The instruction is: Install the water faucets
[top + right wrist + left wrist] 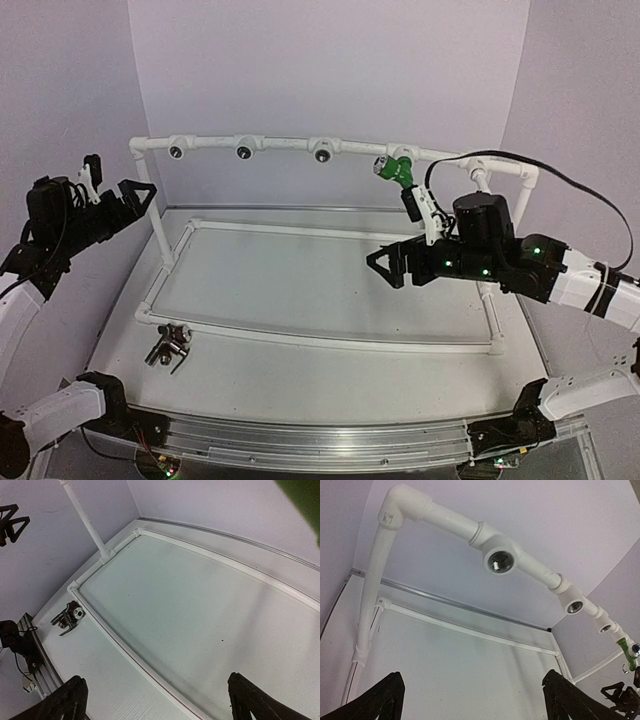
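On table (200, 610), loose faucets (70, 617) seen by right wrist, not left; left tool (475, 702), right tool (155, 700) splayed, empty.

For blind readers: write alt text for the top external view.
Green faucet sits on the pipe frame's top rail beside three empty sockets. Loose faucets lie near-left on the table. Left end effector and right end effector hang open.

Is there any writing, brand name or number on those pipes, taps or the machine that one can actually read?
No text can be read in any view.
White elbow fitting: a small raised mark, too blurred to read.
Green faucet and the loose faucets: no lettering visible.
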{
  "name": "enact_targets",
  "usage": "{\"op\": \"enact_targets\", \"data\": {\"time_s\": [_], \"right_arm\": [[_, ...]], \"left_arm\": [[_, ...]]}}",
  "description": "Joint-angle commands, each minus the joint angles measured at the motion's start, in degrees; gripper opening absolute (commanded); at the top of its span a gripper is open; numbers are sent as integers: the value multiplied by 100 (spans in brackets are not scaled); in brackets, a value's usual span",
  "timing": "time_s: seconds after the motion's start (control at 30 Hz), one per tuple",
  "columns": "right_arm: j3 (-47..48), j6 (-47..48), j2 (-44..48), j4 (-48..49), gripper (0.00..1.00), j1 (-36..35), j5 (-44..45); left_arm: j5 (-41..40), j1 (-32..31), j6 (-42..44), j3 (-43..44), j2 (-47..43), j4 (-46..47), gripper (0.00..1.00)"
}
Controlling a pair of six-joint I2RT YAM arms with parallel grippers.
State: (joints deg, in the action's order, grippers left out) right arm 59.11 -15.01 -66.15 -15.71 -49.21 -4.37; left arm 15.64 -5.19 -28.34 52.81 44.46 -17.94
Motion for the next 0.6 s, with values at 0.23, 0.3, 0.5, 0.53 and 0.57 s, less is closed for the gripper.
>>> {"op": "enact_targets", "data": {"time_s": [0.23,0.3,0.5,0.53,0.57], "right_arm": [[-1163,-45,-595,1336,98,-10,1076],[-1152,-175,-784,1425,98,-12,677],[-1128,-110,-1588,1853,98,-23,-740],[-1099,-139,-1736,1851,98,-24,-749],[-1055,-171,-1894,1807,98,-19,-667]], "left_arm": [[-423,18,-946,-799,1125,-948,91],[-112,19,-1054,-916,1323,-954,91],[690,-4,-885,-1024,1980,-592,91],[749,-31,-828,-980,2156,-560,91],[694,-70,-795,-919,2295,-555,90]]}}
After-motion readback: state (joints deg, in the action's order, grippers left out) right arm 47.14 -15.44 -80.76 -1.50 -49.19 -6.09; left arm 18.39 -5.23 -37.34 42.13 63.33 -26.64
